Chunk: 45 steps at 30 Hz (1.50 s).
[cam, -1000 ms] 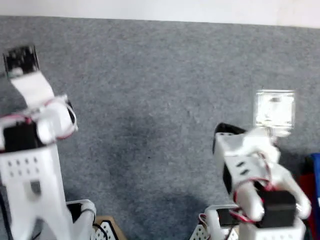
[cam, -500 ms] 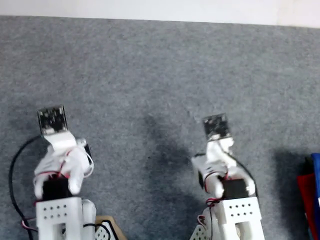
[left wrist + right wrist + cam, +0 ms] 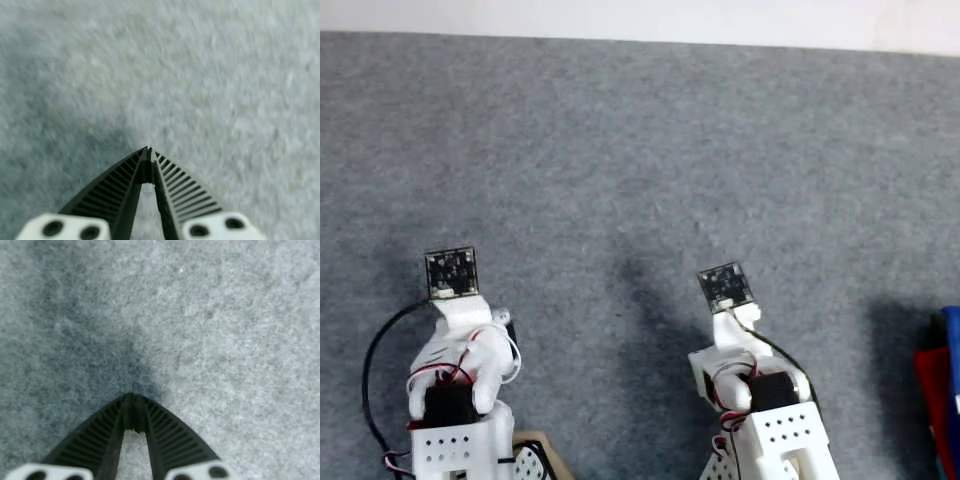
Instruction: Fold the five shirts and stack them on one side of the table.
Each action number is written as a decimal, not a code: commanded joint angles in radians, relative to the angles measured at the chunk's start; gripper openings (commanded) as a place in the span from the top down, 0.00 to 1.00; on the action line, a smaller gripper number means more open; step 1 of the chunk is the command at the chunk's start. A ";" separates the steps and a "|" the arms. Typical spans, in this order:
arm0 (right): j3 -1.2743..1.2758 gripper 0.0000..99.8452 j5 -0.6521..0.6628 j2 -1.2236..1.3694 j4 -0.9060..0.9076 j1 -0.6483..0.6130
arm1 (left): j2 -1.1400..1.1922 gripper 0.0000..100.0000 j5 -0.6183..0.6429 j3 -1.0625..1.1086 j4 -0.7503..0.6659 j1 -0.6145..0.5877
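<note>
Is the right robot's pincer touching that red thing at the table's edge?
Apart. The high view shows grey mat between the right arm and the red thing; in the right wrist view, the right pincer has mat around its tip.

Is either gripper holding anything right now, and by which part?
Nothing is held. The left gripper and the right gripper are both shut, tips together with nothing between them, over the grey felt table.

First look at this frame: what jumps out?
Two white arms sit side by side at the near edge of the grey felt table. In the wrist views the left gripper and right gripper are both shut on nothing. Red and blue cloth peeks in at the high view's right edge.
</note>
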 commanded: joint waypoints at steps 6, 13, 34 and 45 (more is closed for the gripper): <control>0.031 0.99 0.017 -0.002 0.076 0.016 | -0.015 0.99 -0.006 0.015 0.109 0.025; 0.054 0.99 0.020 -0.002 0.076 0.016 | -0.013 0.99 -0.006 0.015 0.203 0.022; 0.054 0.99 0.020 -0.002 0.076 0.015 | -0.012 0.99 -0.006 0.015 0.201 0.021; 0.054 0.99 0.020 -0.002 0.076 0.015 | -0.012 0.99 -0.006 0.015 0.201 0.021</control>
